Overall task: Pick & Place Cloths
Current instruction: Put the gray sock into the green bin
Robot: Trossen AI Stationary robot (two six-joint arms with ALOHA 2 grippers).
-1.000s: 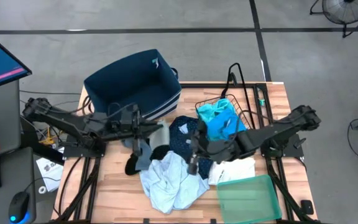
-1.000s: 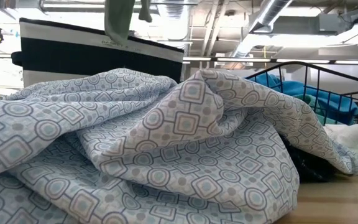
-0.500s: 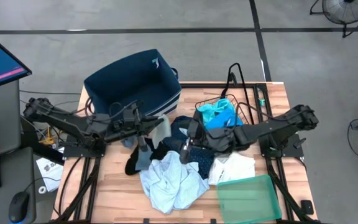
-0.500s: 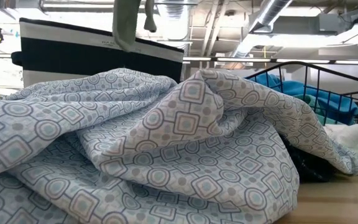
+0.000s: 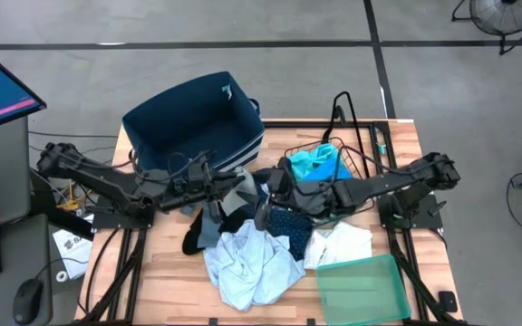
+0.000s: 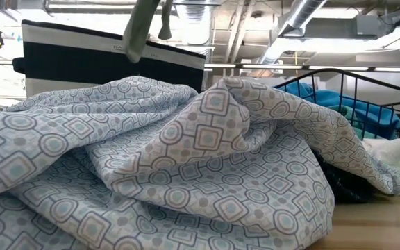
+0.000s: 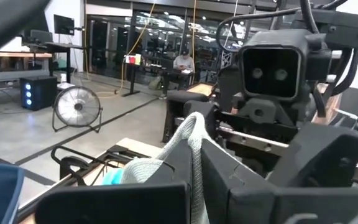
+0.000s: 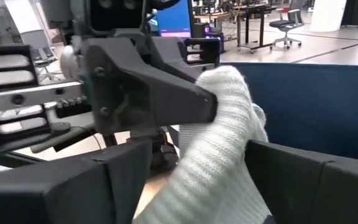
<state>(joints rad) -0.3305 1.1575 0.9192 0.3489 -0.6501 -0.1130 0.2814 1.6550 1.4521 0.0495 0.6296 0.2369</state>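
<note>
Handing over mid-air — left gripper (image 5: 239, 184) pinching grey knit cloth (image 8: 219, 134) between its jaws, right gripper (image 5: 263, 210) jaws spread around it, probably to regrip before binning.

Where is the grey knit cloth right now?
In the high view the grey knit cloth hangs at mid-table, just in front of the navy bin, pinched in the left gripper, with the right gripper beside it.

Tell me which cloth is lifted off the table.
The pale grey knit cloth, pinched in the left gripper beside the navy bin; the others lie piled.
</note>
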